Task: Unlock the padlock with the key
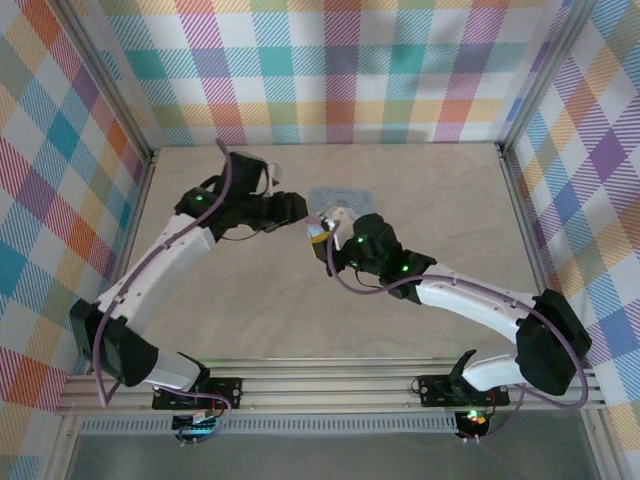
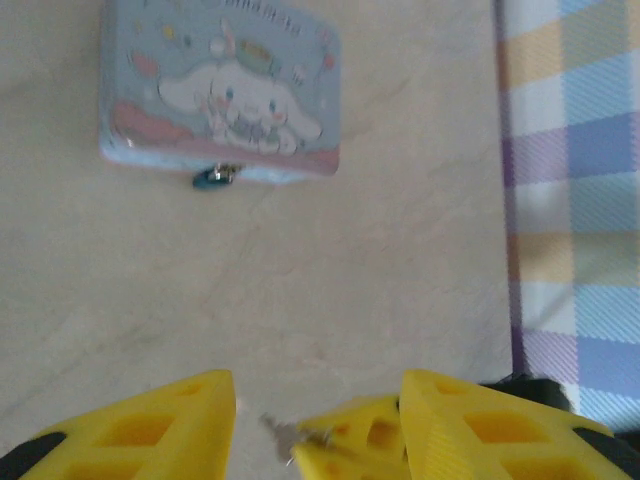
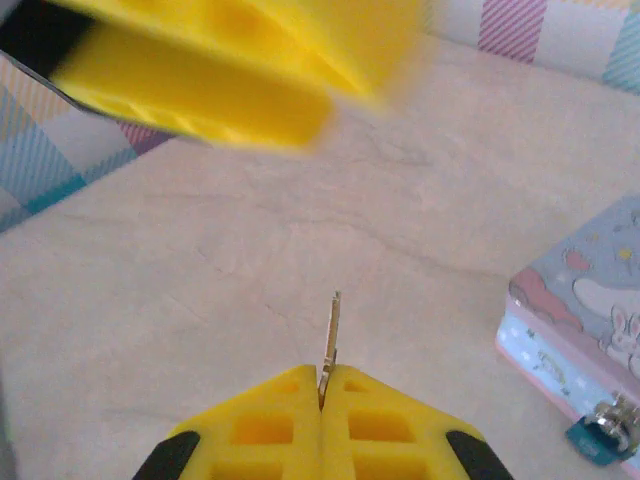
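Key (image 3: 331, 335) gripped by right gripper (image 3: 322, 378), fingers clenched, blade poking out past tips. Left gripper (image 2: 318, 395) released, fingers apart, nothing held. Padlock (image 2: 213, 178) seen hanging at front of box (image 2: 220, 90), box toward far edge of table (image 2: 300, 290), mid-width. Key well apart from padlock: insertion and turn judged yet to be done.

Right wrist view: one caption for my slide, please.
Right gripper shut on thin metal key; pale blue cartoon tin box with tiny teal padlock nearby.
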